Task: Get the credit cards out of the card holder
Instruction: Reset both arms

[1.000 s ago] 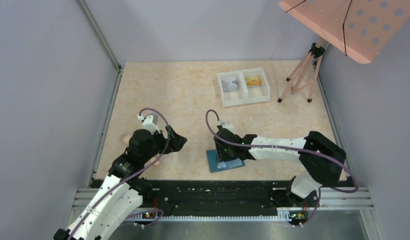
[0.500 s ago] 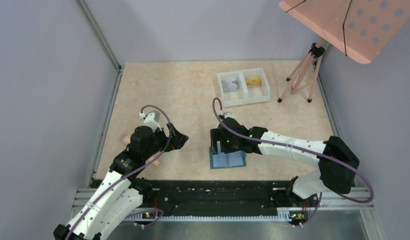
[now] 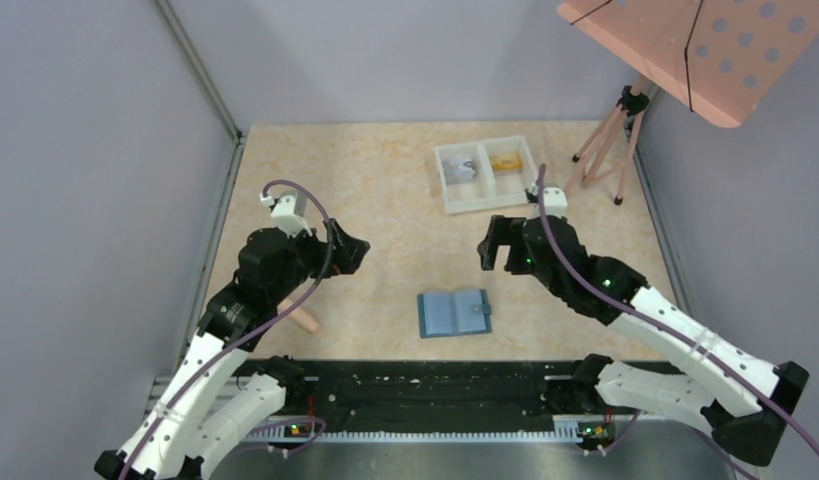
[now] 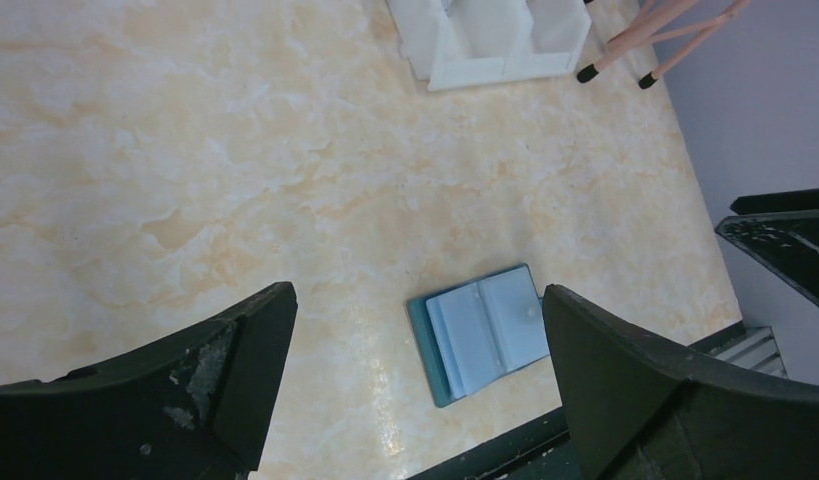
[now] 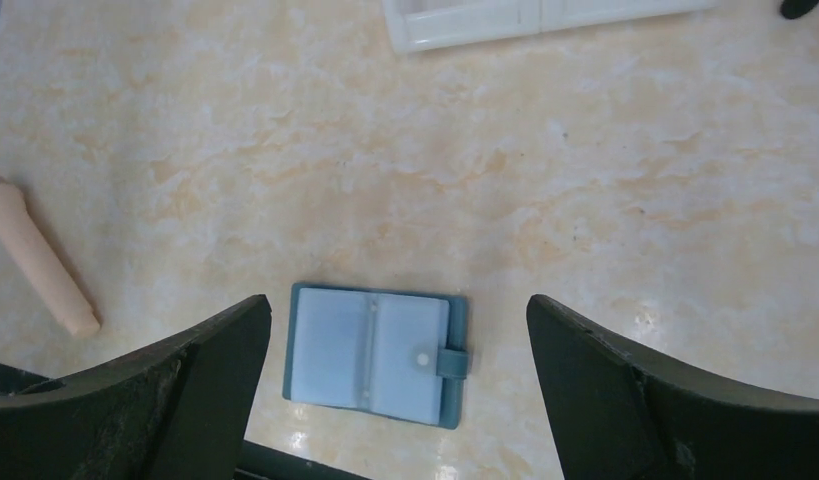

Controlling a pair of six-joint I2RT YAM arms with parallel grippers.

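two compartments make up the white tray [image 3: 491, 201] at the far side of the table [image 3: 375, 180], and each holds one card: a greyish card [image 3: 463, 170] lies in the left compartment and an orange-gold card [image 3: 504, 160] in the right one. the card holder [image 3: 454, 313] is well apart from the tray, near the front edge of the table and roughly midway between the two arms. it lies spread open and flat, its light blue pockets facing up and a darker teal border around them (the little snap tab sticks out from its right edge in the right wrist view). neither arm touches it.

the left gripper [image 3: 347, 250] hangs above the table to the left of the card holder, jaws spread wide with nothing between them. the right gripper [image 3: 493, 243] hangs between the tray and the card holder, its jaws just as wide apart and holding nothing. a peach-coloured cylinder [image 3: 303, 318] lies on the table under the left arm, to the left of the card holder. a tripod [image 3: 603, 150] stands just right of the tray.
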